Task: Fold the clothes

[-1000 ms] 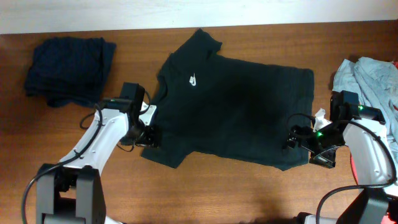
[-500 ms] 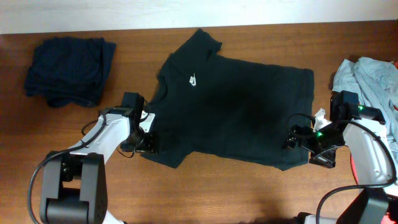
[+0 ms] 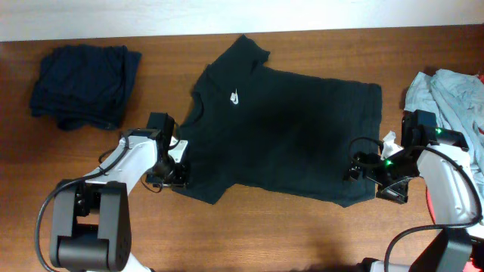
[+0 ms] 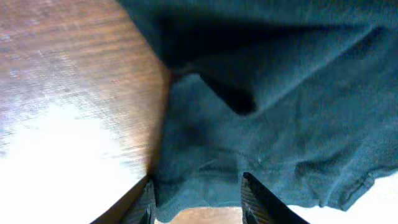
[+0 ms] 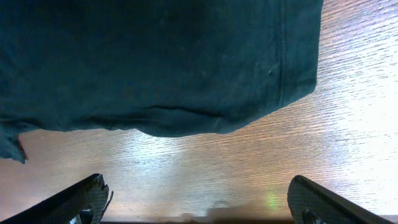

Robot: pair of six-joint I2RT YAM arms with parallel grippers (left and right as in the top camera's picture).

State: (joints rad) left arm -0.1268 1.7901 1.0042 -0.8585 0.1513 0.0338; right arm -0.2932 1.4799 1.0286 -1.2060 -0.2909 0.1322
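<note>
The black T-shirt (image 3: 287, 128) lies spread flat on the wooden table (image 3: 249, 234), collar to the left, with its small white logo (image 3: 236, 97) facing up. My left gripper (image 3: 180, 172) is low at the shirt's near-left sleeve. In the left wrist view, the left gripper (image 4: 198, 186) has its jaws partly apart, and the wrinkled edge of the T-shirt (image 4: 261, 124) lies between them. My right gripper (image 3: 369, 180) is at the near-right hem corner. In the right wrist view it (image 5: 198, 183) is wide open over bare wood, a little short of the T-shirt hem (image 5: 186, 74).
A folded dark navy garment (image 3: 85, 85) lies at the far left. A heap of grey-blue clothes (image 3: 446, 94) with a bit of red (image 3: 479, 78) lies at the right edge, close behind the right arm.
The left arm slid slightly toward the sleeve, and its jaws have narrowed around the shirt's edge. The right arm and the shirt have stayed put.
</note>
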